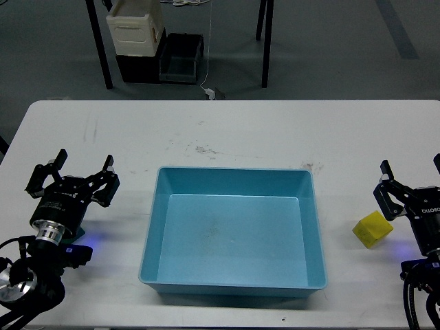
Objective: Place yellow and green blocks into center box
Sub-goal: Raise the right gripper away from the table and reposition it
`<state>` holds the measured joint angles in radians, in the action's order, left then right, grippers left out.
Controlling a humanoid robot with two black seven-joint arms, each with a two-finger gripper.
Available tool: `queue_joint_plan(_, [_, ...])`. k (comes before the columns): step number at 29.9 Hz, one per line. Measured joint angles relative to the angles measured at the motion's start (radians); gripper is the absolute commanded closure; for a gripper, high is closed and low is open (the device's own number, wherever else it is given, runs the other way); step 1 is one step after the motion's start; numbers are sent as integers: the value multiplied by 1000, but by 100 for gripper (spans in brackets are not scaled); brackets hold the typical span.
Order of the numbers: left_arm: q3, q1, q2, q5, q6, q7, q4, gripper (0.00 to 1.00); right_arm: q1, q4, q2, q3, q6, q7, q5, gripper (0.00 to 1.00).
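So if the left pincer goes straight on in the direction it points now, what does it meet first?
The left pincer points up the picture, toward the far side of the white table. That stretch of table looks free: the blue tray lies off to its right, outside that line. Depth is unclear, so this is a judgement only.

Both claws spread wide

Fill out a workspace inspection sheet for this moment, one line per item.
Surface: white table, scuffed with dark marks.
Job's things: light-blue tray at center, nothing in it; yellow block on the table right of it; green block on the table at the left, partly hidden behind the left gripper.
Clutter: nothing seen.
Grippers: left gripper open, holding nothing; right gripper open, beside the yellow block, not gripping it.
Cables: black cables at the right arm; white cord on the floor.
Surroundings: cream-white container, dark bin, table legs.
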<state>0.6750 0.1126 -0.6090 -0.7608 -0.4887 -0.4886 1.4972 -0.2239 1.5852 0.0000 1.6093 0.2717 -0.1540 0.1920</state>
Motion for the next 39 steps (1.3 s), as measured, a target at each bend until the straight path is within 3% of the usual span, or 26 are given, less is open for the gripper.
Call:
queue_joint_plan(15, [1, -5, 0, 0, 0, 0, -2, 0, 9, -23, 0, 25, 55, 6, -15, 0])
queue_joint_plan(21, [2, -6, 0, -1, 0, 0, -6, 0, 106, -80, -15, 50, 80, 5, -226, 0])
queue_joint_plan(33, [3, -7, 2, -5, 0, 0, -11, 0, 451, -186, -327, 47, 69, 10, -921, 2])
queue_joint_plan(39, [3, -7, 3, -7, 0, 0, -11, 0, 597, -199, -465, -146, -108, 10, -1153, 3])
